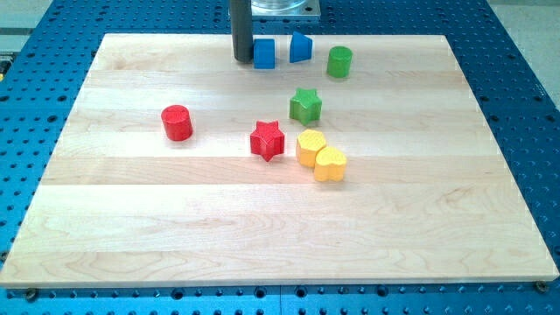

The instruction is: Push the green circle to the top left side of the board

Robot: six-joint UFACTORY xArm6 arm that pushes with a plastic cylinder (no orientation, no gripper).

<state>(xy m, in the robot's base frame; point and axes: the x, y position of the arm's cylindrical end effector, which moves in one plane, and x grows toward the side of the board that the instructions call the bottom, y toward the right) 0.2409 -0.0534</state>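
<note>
The green circle (339, 61) stands upright at the far edge of the desk (175, 219), a little right of centre. My tip (242, 59) is down on the wood at the far edge too, left of centre, touching or just beside the left face of a blue cube (264, 53). There is no pincer here — only the bare rod, so nothing is clenched or released.

Between my tip and the green circle sit two blue blocks: the cube, then a second blue block (300, 47) with a slanted top, its exact shape hard to tell. They stand close together, and the second one is near the circle's left side.

Nearer in the scene, a green star (305, 105) lies just below the circle. A red star (268, 141) and two touching yellow blocks — a yellow hexagon-like block (310, 148) and a yellow heart (330, 164) — cluster at mid-desk. A red cylinder (177, 122) stands alone to the left, well apart from the rest.
</note>
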